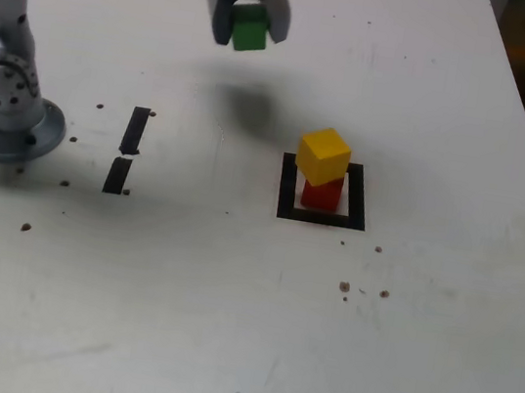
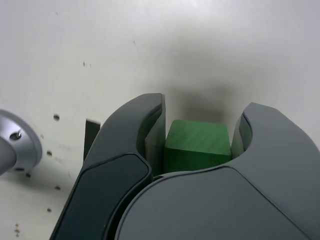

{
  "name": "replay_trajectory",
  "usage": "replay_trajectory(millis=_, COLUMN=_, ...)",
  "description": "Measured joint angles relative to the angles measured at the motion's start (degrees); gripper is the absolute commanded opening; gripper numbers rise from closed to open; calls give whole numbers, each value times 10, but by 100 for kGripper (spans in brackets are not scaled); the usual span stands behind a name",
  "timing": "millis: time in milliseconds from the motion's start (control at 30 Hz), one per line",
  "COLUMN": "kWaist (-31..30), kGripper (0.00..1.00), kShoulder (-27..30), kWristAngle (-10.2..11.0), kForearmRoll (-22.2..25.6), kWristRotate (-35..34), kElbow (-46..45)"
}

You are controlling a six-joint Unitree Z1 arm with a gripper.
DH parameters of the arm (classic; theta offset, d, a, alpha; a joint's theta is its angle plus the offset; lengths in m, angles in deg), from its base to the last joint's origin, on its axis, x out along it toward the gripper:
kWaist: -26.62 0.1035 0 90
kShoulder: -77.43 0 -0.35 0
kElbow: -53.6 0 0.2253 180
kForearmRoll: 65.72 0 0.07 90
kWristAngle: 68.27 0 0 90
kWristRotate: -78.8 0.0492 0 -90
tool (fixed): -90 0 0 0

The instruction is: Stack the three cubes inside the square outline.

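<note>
a robot arm's claw (image 1: 250,19) hangs above the white table (image 1: 223,329), clenched on the green cube (image 1: 250,29), which sits between its two grey jaws clear of the surface; a soft shadow lies on the table beneath it. in the wrist view the green cube (image 2: 197,145) fills the gap between the jaws, both pressed against its sides.

toward the exterior view's right, well apart from the carried block, the square outline (image 1: 289,186) of black tape holds a two-high stack: the red cube (image 1: 322,194) rests on the pale centre, and the yellow cube (image 1: 323,156) sits on top of it, turned slightly askew so its corners overhang the red one's edges. both blocks stand inside the frame.

by the look of it, two thirds of the job is done. what remains is to carry the green cube across to the stack, line it up over the yellow block and set it down square enough that the twisted tier below does not tip.

at the exterior view's left stand the arm's round metal base (image 1: 4,108) and two short black strips (image 1: 127,152) of tape, with small dark specks scattered over the table.
</note>
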Motion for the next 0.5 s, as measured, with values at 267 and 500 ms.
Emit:
replay_trajectory(millis=267, kWaist=-151, kGripper=18, kShoulder=0, kWristAngle=-27, kForearmRoll=159, kWristRotate=-79, kElbow=146)
replay_trajectory(millis=500, kWaist=-237, kGripper=18, kShoulder=-39, kWristAngle=-60, kForearmRoll=171, kWristRotate=-141, kElbow=190)
